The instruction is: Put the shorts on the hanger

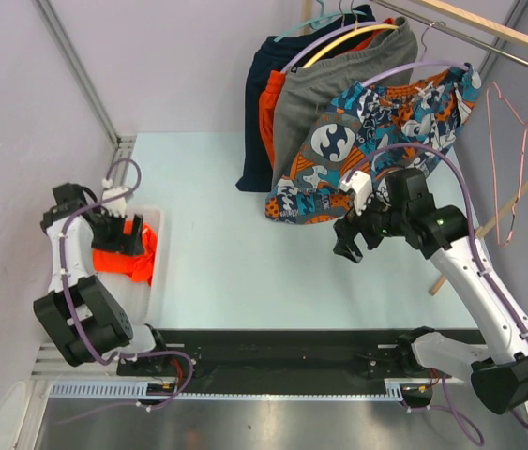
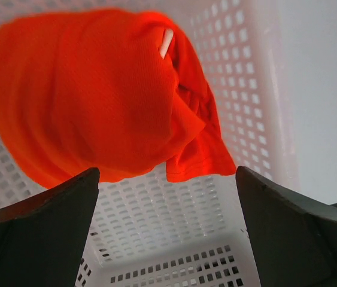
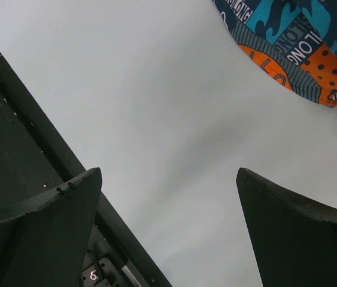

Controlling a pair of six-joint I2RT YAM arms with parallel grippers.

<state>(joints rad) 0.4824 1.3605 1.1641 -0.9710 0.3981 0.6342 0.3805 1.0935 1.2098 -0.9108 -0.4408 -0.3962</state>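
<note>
So, the pale blue table (image 1: 207, 187) has a clothes rail (image 1: 489, 25) at the back right, with the patterned shorts (image 1: 390, 131) and grey shorts (image 1: 315, 103) hanging off it. A white mesh basket (image 1: 159, 267) sits at the table's left edge. The shorts (image 1: 125, 261) lie bunched up inside it, and nothing grips them. The hanger (image 1: 523, 122) dangles on the far right, well apart from the basket. The left gripper (image 1: 121, 228) hovers just over the shorts, jaws spread wide and empty. The right gripper (image 1: 349, 246) hangs above bare table near the patterned shorts, also wide and empty. A white drawstring (image 2: 166, 43) tip pokes out of the fabric.
</note>
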